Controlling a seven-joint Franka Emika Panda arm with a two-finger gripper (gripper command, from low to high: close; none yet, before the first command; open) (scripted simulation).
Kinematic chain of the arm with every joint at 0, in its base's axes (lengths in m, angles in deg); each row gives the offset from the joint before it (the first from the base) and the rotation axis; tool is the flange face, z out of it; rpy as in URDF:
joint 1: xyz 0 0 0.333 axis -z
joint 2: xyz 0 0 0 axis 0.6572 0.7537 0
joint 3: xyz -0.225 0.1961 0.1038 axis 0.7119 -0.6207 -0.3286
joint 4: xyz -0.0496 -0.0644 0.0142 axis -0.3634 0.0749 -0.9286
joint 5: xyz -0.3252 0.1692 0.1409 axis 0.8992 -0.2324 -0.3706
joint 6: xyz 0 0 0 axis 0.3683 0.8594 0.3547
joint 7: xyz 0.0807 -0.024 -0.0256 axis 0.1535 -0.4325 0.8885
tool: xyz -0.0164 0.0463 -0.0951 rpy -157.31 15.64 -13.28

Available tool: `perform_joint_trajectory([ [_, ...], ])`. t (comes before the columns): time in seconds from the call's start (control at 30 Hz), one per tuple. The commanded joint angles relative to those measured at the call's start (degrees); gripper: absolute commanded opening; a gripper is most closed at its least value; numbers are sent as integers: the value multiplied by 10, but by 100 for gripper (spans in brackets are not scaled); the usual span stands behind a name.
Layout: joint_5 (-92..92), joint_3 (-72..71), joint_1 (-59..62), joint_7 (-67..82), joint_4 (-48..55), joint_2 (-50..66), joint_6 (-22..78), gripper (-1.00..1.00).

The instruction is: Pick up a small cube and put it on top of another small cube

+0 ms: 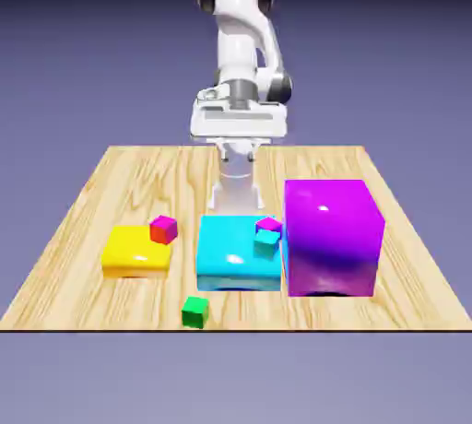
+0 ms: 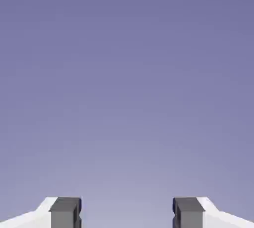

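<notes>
A light wooden table stands before a plain, seemingly featureless blue-violet backdrop.

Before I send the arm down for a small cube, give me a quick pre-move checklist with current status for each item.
1. Gripper empty, jaws apart: ok; only backdrop shows between the fingertips.
2. Small green cube free on the wooden table, nothing beside it: ok.
3. Small red-magenta cube on the flat yellow block: reachable from above, ok.
4. Small magenta cube and small teal cube on the cyan block, tight against the large purple block: not ok for finger clearance.
5. Target in hand view: not ok; no cube shows there.
6. Arm raised, clear of all blocks: ok.
</notes>
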Motion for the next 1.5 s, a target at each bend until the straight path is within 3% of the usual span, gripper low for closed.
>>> perform_joint_trajectory([
  [0.0,0,1,3,-3,11,21,7,0],
  [0.77,-12,22,79,-61,253,495,163,0],
  [1.0,-17,14,86,-56,282,603,83,0],
  [1.03,-17,14,86,-56,282,603,83,-100],
  [1.47,17,44,131,-100,161,354,211,-100],
])
